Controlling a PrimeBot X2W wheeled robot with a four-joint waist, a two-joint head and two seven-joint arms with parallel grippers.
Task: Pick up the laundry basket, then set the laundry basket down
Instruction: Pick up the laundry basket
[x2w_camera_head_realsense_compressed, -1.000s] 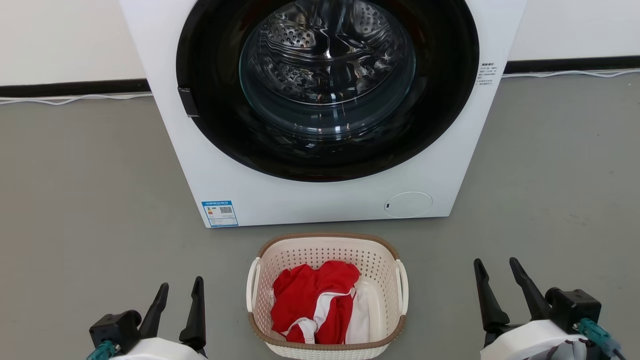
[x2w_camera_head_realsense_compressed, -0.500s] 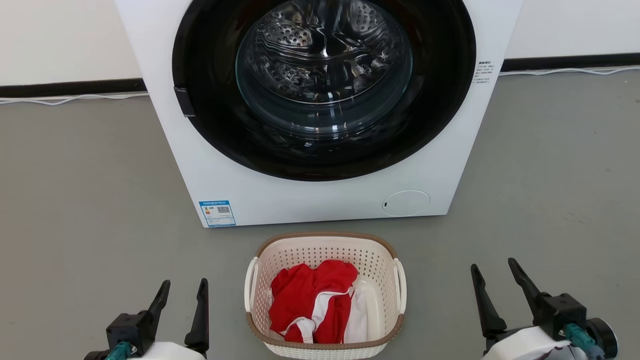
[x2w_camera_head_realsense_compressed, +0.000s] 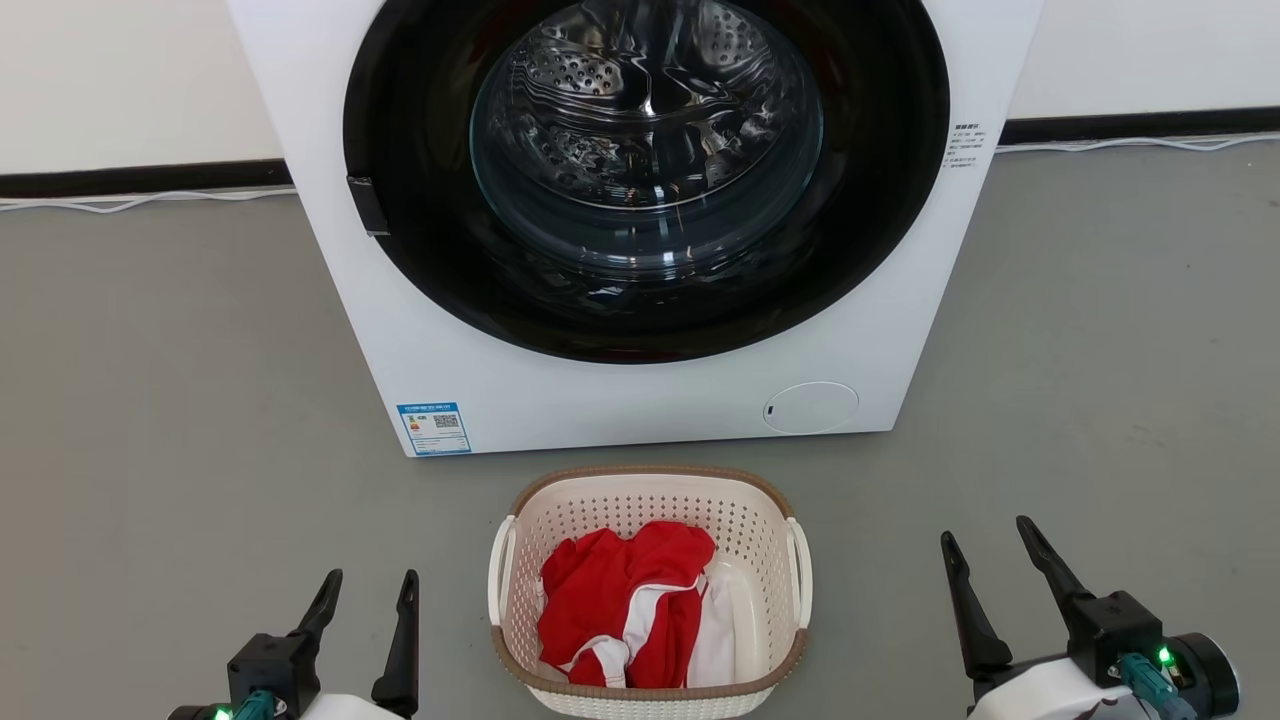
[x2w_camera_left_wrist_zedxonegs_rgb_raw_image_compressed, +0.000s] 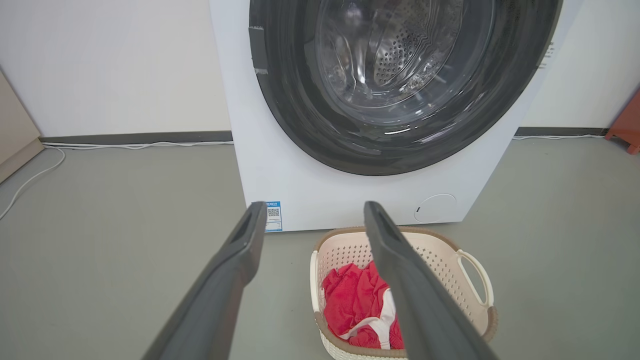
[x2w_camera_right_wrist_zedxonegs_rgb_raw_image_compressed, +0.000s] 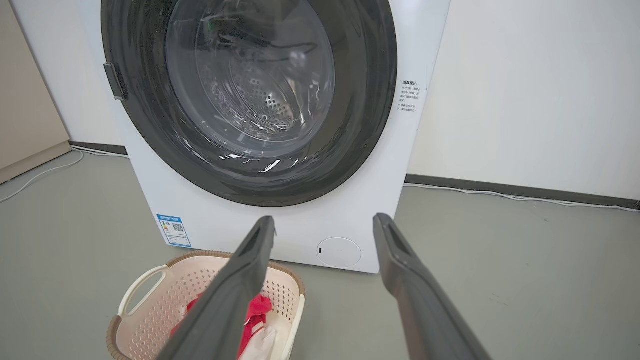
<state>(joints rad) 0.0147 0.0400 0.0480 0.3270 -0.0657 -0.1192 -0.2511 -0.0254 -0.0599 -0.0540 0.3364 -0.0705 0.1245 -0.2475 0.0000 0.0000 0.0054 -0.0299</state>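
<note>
The laundry basket is small, cream-white and perforated with a brown rim, and it sits on the grey floor just in front of the washer. Red and white clothes lie inside it. White loop handles show on its left and right sides. My left gripper hangs open to the basket's left, apart from it. Well off to the basket's right, my right gripper is open too. In the left wrist view the basket lies low and right of my fingers. In the right wrist view the basket lies at lower left.
A white front-loading washer with a dark round door stands right behind the basket. White cables run along the dark skirting at the wall. An orange-red object stands at the far right by the wall.
The head view has shifted a little. My left gripper has edged right and lower in the picture; the right gripper has turned slightly at the wrist. The basket has not moved.
</note>
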